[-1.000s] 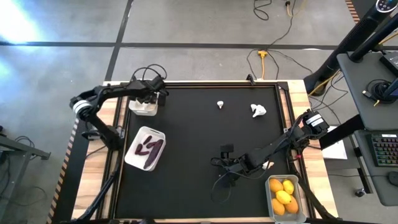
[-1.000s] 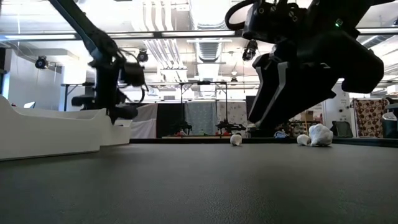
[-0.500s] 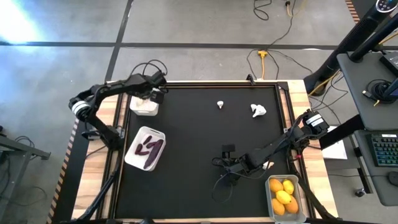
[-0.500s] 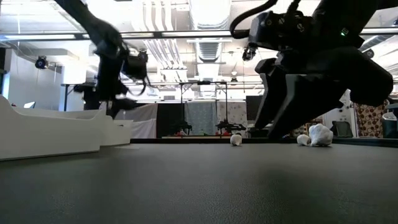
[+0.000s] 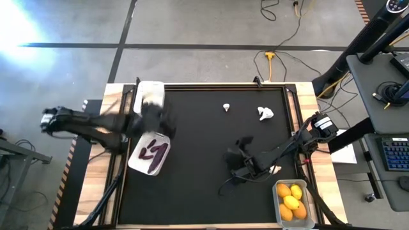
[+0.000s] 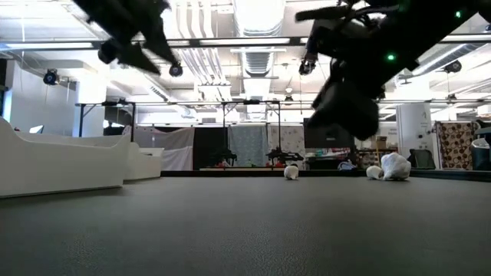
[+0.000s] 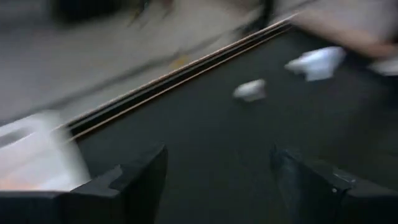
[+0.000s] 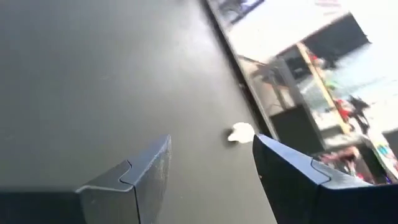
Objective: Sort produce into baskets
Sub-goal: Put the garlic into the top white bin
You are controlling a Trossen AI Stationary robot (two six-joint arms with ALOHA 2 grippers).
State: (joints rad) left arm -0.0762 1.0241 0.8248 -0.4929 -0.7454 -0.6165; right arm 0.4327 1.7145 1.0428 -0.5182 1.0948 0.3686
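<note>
High view: the black table fills the middle, with three tubs on it. The white tub near the left edge holds the dark purple eggplants; a second pale tub sits at the far left corner, its contents not readable; the tub at the near right corner holds the yellow and orange fruits.

The left gripper is blurred, above the mat between the two left tubs; the left wrist view shows its fingers spread apart with nothing between them. The right gripper hangs over the middle of the mat, and its wrist view likewise shows the fingers apart and empty.

Two white garlic pieces are unsorted near the far edge: a larger one towards the right, and a small one well apart from it, towards the centre.

By my reading, eggplants and fruit are done and garlic is the step in hand. The next move calls for one arm to reach the far edge, come down over a bulb with fingers apart, close on it, and carry it to the far left tub. The right gripper looks nearer the larger bulb.
</note>
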